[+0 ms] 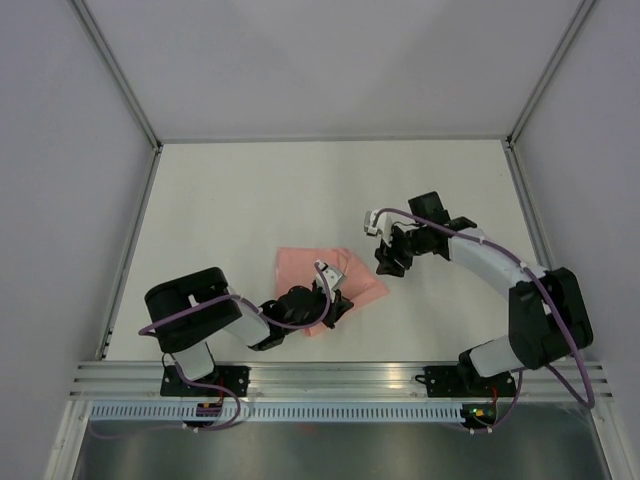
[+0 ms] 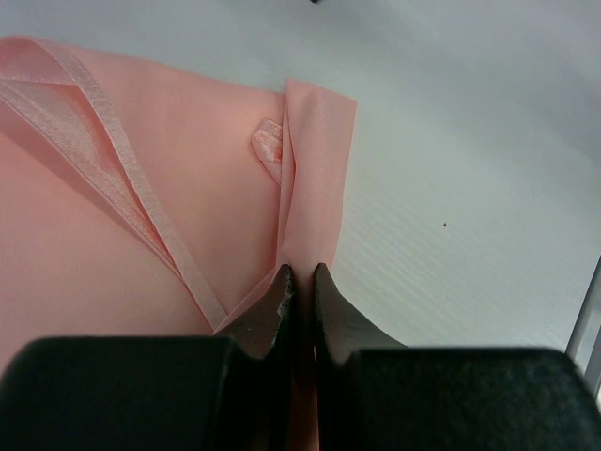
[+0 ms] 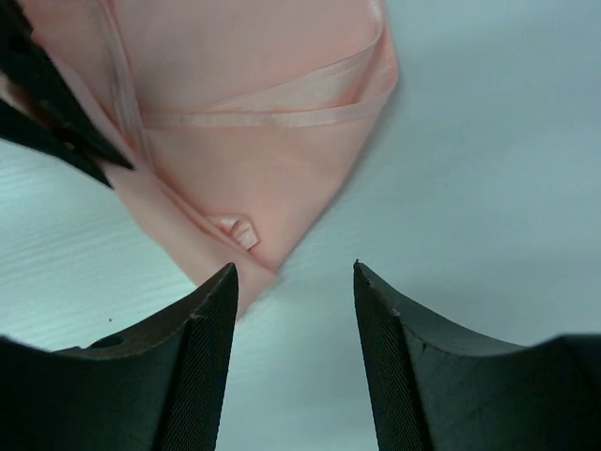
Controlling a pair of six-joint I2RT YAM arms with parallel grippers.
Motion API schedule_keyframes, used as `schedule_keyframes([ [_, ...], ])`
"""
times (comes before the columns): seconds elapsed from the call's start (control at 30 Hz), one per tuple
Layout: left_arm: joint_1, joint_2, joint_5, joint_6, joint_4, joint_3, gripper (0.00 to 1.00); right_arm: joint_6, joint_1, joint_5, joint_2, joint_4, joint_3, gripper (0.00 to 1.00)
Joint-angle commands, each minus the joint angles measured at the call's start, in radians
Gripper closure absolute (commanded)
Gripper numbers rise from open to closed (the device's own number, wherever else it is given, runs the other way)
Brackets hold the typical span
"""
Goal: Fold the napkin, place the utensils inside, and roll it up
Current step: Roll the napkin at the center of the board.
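The salmon-pink napkin (image 1: 300, 268) lies folded in the middle of the white table, its hemmed edges crossing on top (image 2: 188, 169) (image 3: 254, 141). My left gripper (image 1: 335, 302) (image 2: 302, 271) is shut on a folded edge of the napkin at its near right side, and cloth shows between the tips. My right gripper (image 1: 388, 265) (image 3: 294, 268) stands open just off the napkin's right corner, with that corner showing between its fingers. A small sewn tag (image 2: 269, 143) (image 3: 239, 230) sits near that corner. The utensils are out of view.
The white table (image 1: 250, 190) is closed in by grey walls at the back and both sides. An aluminium rail (image 1: 340, 375) runs along the near edge where both arm bases are bolted. The left fingers (image 3: 56, 122) show at the right wrist view's upper left.
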Motion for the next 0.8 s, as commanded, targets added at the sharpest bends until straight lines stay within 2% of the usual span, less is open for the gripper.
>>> schedule_keyframes([
  [0.0,-0.016,0.082,0.064,-0.028,-0.292,-0.069,0.98,-0.172,0.003,-0.067,-0.152,0.108,-0.137,0.4],
  [0.2,-0.016,0.093,0.067,-0.028,-0.286,-0.067,0.98,-0.291,0.028,0.001,-0.308,0.147,-0.309,0.33],
  [0.33,-0.016,0.092,0.093,-0.03,-0.289,-0.07,0.98,-0.309,0.152,0.105,-0.411,0.268,-0.456,0.29],
  [0.77,-0.015,0.102,0.095,-0.028,-0.291,-0.064,0.98,-0.332,0.37,0.249,-0.401,0.394,-0.527,0.27],
])
